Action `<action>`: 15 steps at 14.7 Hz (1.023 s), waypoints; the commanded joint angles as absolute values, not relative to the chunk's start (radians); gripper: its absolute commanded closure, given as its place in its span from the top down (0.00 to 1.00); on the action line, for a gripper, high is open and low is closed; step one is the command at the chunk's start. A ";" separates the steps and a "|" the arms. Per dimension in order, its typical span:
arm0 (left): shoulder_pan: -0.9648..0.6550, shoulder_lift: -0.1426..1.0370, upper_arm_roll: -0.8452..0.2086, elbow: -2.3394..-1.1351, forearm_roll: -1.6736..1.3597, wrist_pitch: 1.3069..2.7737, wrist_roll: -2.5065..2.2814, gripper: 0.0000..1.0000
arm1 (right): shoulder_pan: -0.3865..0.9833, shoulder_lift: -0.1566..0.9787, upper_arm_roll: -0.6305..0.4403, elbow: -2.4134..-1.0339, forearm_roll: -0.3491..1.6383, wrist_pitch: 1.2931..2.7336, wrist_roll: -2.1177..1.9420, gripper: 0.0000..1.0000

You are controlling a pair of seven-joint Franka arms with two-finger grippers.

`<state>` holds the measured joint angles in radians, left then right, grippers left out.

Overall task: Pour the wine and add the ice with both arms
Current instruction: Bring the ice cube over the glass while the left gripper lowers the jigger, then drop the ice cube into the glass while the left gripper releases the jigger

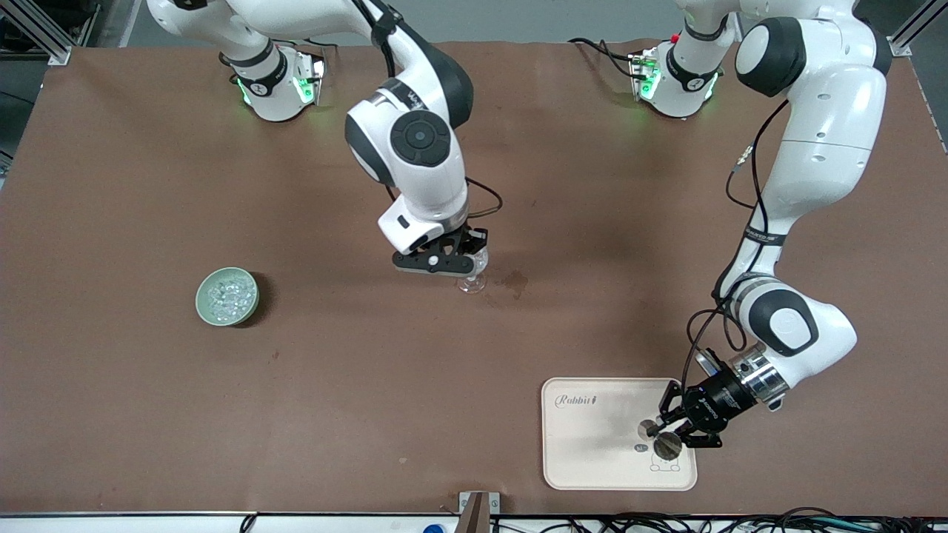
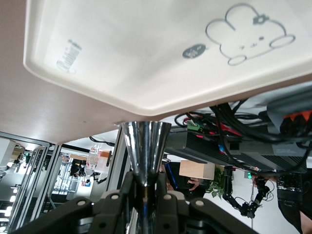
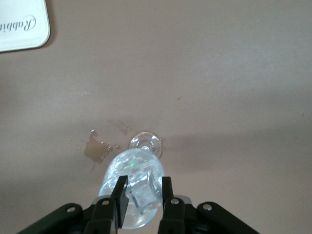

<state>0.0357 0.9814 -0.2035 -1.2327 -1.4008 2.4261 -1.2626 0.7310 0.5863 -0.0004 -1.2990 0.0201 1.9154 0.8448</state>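
Observation:
A clear wine glass (image 1: pixel 472 282) stands mid-table; it also shows in the right wrist view (image 3: pixel 139 168) with glinting ice inside. My right gripper (image 1: pixel 461 268) hangs over its bowl, shut on a clear ice cube (image 3: pixel 145 197) held between the fingers of this gripper (image 3: pixel 143 189). My left gripper (image 1: pixel 678 433) is over the cream tray (image 1: pixel 592 451), shut on the waist of a shiny metal jigger (image 1: pixel 668 445) tipped on its side. The left wrist view shows this gripper (image 2: pixel 146 178), the jigger (image 2: pixel 145 146) and the tray (image 2: pixel 146 58).
A pale green bowl (image 1: pixel 204 307) of ice (image 1: pixel 228 294) stands toward the right arm's end of the table. A small wet stain (image 1: pixel 513 280) lies beside the glass, also in the right wrist view (image 3: pixel 97 148). The tray's corner (image 3: pixel 22 24) shows there too.

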 commanded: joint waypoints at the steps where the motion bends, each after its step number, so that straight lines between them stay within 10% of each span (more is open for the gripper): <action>1: 0.038 1.019 -0.210 -1.209 -1.443 2.431 -1.183 0.01 | 0.750 0.604 -0.011 -1.273 -0.003 1.911 0.870 0.04; 15: 0.080 1.043 -0.206 -1.261 -1.439 2.353 -0.951 0.01 | 0.804 0.624 -0.011 -1.275 -0.020 1.913 0.904 0.05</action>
